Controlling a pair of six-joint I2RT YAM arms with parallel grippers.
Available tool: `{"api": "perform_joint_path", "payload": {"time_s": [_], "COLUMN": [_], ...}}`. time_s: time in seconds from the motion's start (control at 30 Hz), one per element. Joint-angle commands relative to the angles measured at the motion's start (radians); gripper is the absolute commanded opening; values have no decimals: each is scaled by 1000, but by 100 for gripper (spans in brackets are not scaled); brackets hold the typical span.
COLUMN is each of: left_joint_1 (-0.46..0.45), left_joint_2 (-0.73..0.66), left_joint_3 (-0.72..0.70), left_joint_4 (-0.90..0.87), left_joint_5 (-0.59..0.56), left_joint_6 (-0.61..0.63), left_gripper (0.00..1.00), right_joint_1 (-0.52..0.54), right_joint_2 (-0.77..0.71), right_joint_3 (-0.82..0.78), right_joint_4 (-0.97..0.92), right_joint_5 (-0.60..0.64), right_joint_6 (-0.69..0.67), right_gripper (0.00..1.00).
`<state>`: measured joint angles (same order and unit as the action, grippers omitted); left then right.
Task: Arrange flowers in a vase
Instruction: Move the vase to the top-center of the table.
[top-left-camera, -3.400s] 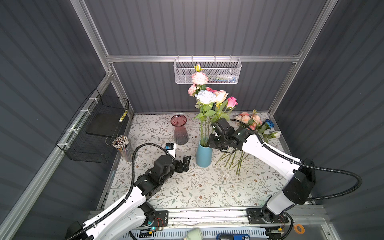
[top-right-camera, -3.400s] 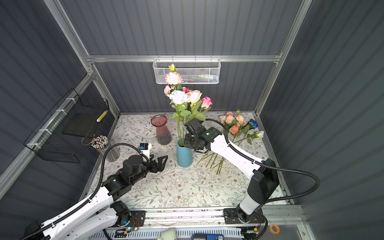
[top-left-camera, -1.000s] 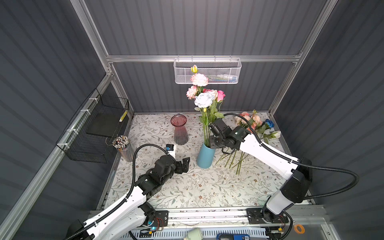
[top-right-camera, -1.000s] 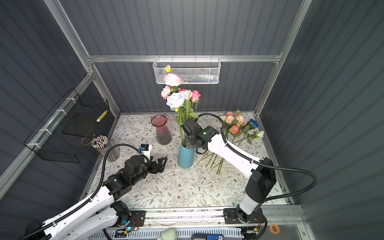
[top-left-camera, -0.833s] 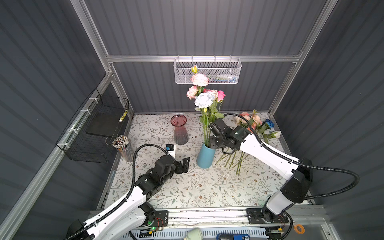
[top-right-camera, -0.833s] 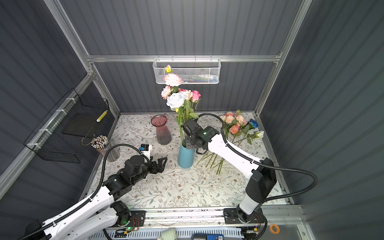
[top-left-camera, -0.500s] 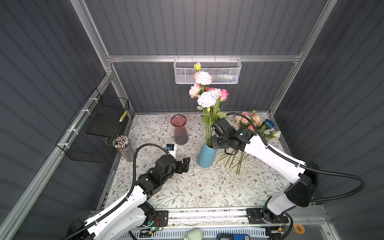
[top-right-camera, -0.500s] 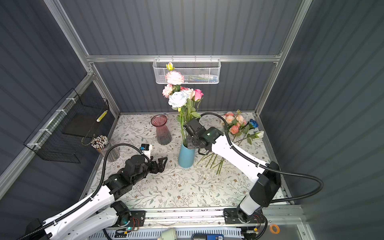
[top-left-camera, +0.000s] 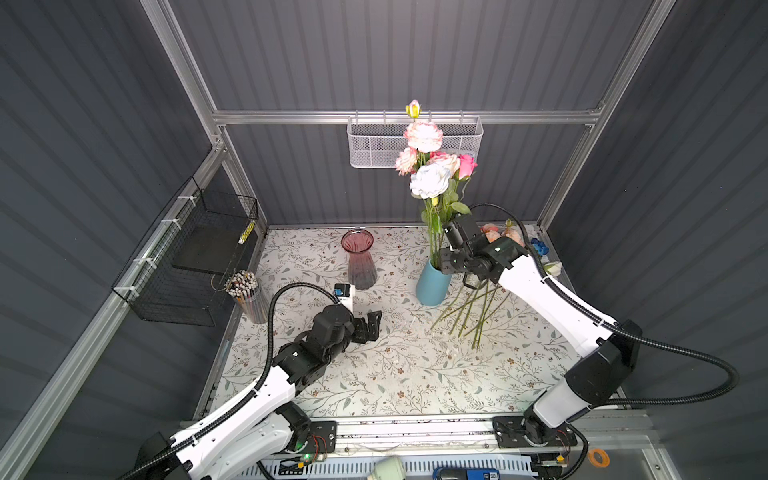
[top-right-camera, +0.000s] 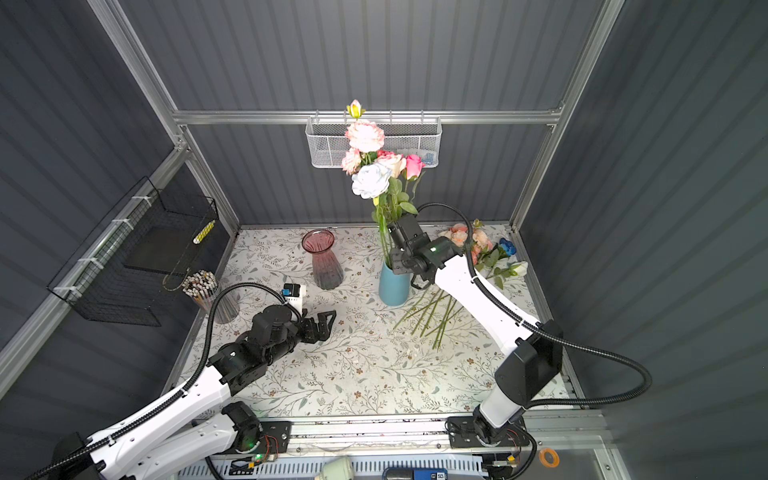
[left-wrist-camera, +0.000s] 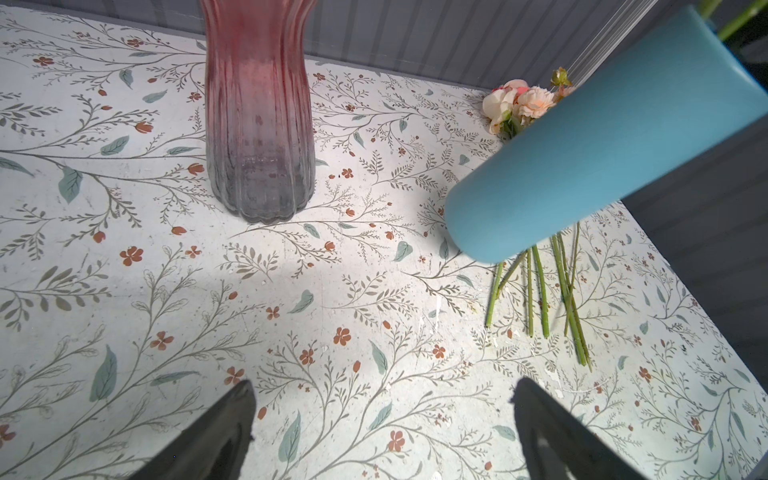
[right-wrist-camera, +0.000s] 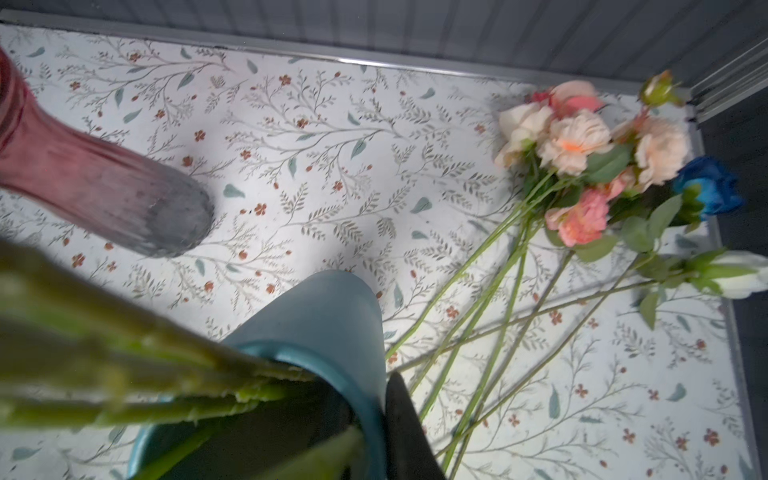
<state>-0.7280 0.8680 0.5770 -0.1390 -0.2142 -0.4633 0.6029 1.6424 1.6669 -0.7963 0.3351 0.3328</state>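
Observation:
My right gripper holds a blue vase (top-left-camera: 432, 282) (top-right-camera: 394, 286) tilted above the table with several flowers (top-left-camera: 430, 180) upright in it: white, pink and cream blooms. My right gripper (top-left-camera: 444, 266) (top-right-camera: 395, 266) points down at the vase's rim and is shut on the vase's wall. One dark finger (right-wrist-camera: 405, 428) lies just outside the rim; the other is hidden. More flowers (right-wrist-camera: 582, 145) (top-left-camera: 503, 239) lie on the table at the right, including a blue one (right-wrist-camera: 706, 187). My left gripper (top-left-camera: 372, 326) (left-wrist-camera: 382, 395) hangs open and empty over the table, left of the vase.
A pink glass vase (top-left-camera: 359, 259) (left-wrist-camera: 259, 124) stands left of the blue one. A small white camera (top-left-camera: 344, 293) sits on my left arm. A pencil cup (top-left-camera: 249, 295) and a black wire basket (top-left-camera: 195, 257) are at the left wall. A white mesh basket (top-left-camera: 374, 145) hangs at the back.
The pink rose that leaned out to the right now stands upright among the others. My right gripper has shifted a little to the right with the vase. The left arm has not moved.

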Motion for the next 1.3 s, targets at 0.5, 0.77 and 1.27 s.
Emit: {"api": "perform_joint_path", "payload": {"time_s": [0.5,0.77,1.27], "left_joint_1": [-2,-2,-2], "left_joint_2": [47,74,86], "left_joint_3": [73,97,117], "left_joint_4": [-43,-34,-45], "left_joint_5": [-34,-22,11], "left_joint_6": [25,29,29], "left_gripper": [98,98,98], "right_joint_1": [-110,-110,-111], "right_joint_2": [316,333,398], "right_joint_3": [370,467,561], "right_joint_4": [118,12,-84], "right_joint_5": [-96,-144,-145], "right_joint_6": [-94,-84,-102], "right_gripper": [9,10,11]}}
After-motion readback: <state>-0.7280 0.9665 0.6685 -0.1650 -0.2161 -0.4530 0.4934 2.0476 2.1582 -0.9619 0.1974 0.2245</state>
